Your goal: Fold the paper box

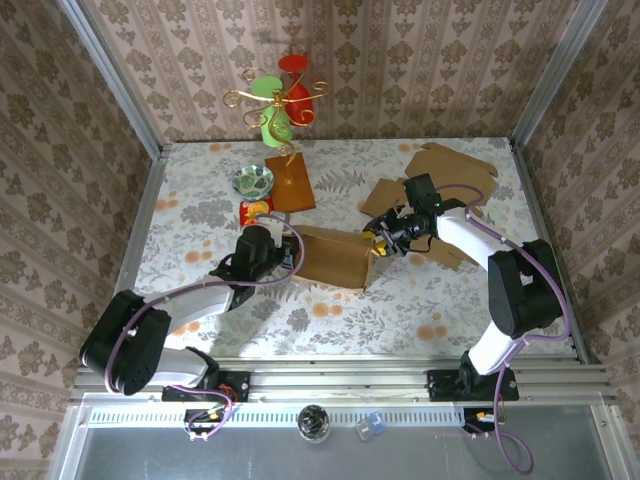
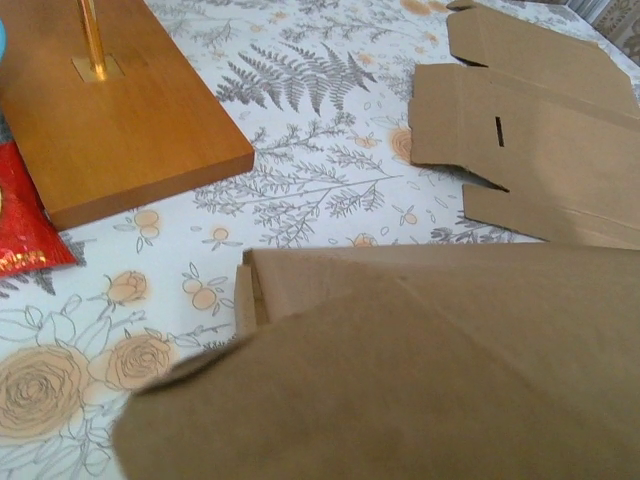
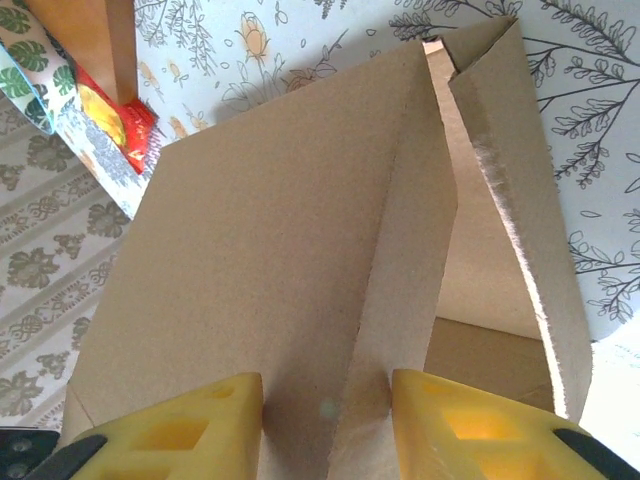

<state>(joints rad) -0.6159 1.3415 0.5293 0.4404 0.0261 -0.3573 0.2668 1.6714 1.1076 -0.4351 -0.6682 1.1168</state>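
Note:
The paper box (image 1: 335, 262) lies mid-table as a brown, partly folded cardboard piece. My right gripper (image 1: 378, 243) is at its right end. In the right wrist view the yellow fingers (image 3: 190, 430) stand on either side of a raised fold of the box (image 3: 280, 230), and the right gripper (image 3: 327, 395) is still closing on that fold. My left gripper (image 1: 288, 257) meets the box's left edge. In the left wrist view a box flap (image 2: 420, 370) covers the jaws, so their state is hidden.
Flat cardboard blanks (image 1: 450, 165) lie at the back right, also in the left wrist view (image 2: 540, 150). A wooden stand base (image 1: 290, 182) with a gold ornament, a small bowl (image 1: 254, 181) and a red packet (image 1: 254, 210) sit left of the box.

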